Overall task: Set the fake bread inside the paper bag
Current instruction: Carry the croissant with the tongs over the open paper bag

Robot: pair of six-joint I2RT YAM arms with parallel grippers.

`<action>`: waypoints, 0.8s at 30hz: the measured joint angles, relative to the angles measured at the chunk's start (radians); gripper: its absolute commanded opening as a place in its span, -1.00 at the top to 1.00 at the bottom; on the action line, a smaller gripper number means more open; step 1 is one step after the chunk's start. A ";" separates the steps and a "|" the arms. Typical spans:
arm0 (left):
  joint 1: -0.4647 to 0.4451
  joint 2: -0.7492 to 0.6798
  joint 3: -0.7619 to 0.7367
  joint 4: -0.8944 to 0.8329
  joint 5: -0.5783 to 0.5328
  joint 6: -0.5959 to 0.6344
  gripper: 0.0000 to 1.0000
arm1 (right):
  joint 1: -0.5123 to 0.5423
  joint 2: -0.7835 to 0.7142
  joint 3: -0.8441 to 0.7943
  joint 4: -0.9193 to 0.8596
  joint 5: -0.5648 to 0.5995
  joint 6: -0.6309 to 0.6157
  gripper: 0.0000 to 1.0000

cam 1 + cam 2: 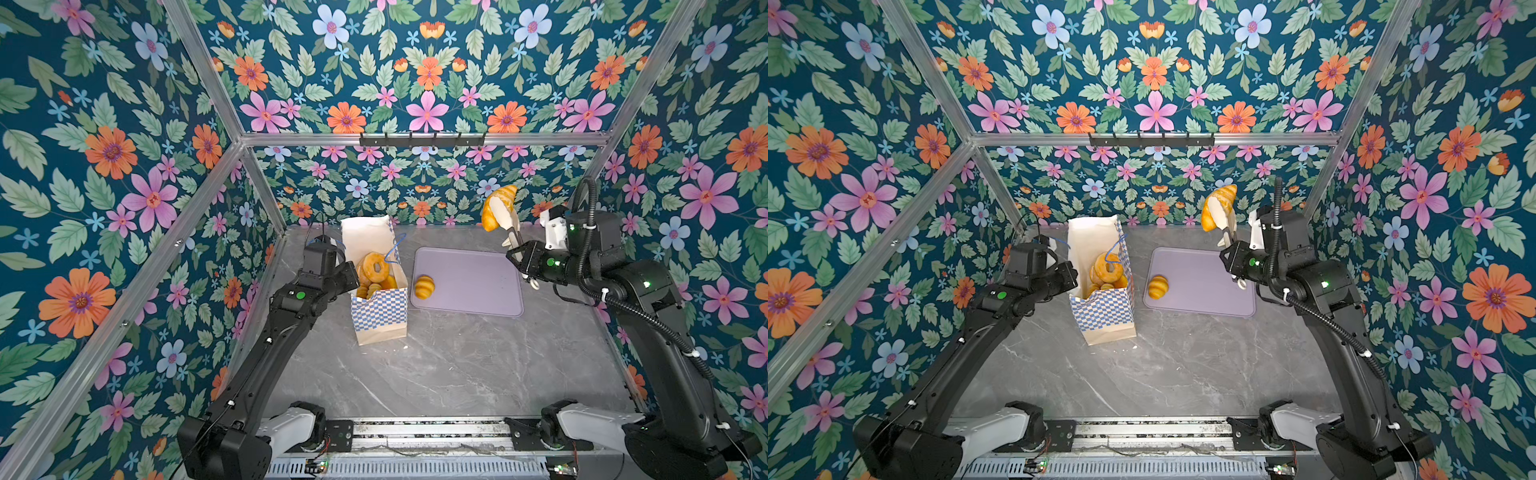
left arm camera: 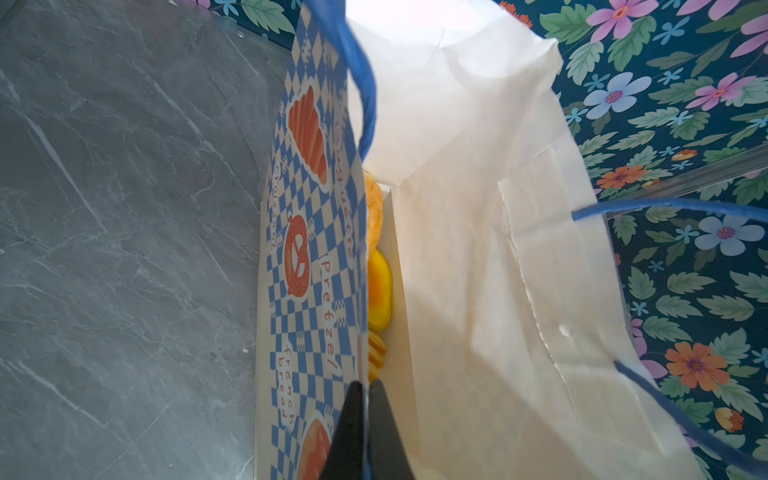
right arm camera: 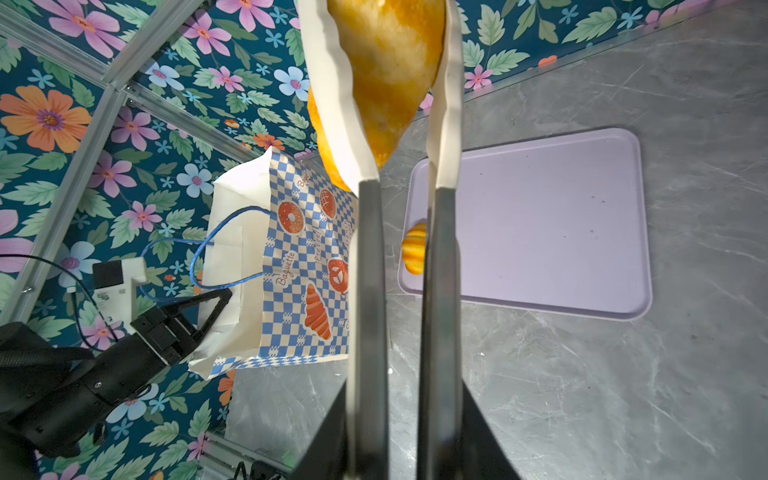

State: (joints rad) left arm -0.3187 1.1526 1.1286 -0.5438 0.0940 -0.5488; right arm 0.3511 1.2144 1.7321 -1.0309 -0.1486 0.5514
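The paper bag stands open left of centre, with a ring-shaped fake bread and other pieces inside. My left gripper is shut on the bag's checkered wall at the rim. My right gripper is shut on the handles of cream tongs. The tongs pinch a long golden fake bread, raised high above the far side of the tray. One small ridged bun lies on the tray's left end.
The flat lilac tray lies just right of the bag on the grey marble tabletop. Floral walls with aluminium posts close in the cell. A black hook rail is mounted on the back wall.
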 measured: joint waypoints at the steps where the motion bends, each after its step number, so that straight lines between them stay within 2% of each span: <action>1: 0.000 -0.001 0.000 -0.002 0.000 -0.001 0.91 | 0.008 0.002 0.000 0.008 -0.004 0.002 0.45; 12: 0.000 -0.001 0.002 -0.005 0.000 -0.002 0.91 | 0.129 0.059 0.047 0.030 -0.004 0.006 0.45; 24: 0.000 0.000 0.007 -0.013 0.000 -0.002 0.92 | 0.296 0.175 0.185 0.024 0.045 -0.005 0.46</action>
State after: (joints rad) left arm -0.3187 1.1522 1.1358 -0.5568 0.0944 -0.5510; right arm 0.6472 1.3895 1.9175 -1.0065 -0.1032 0.5461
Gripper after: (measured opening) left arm 0.058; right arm 0.313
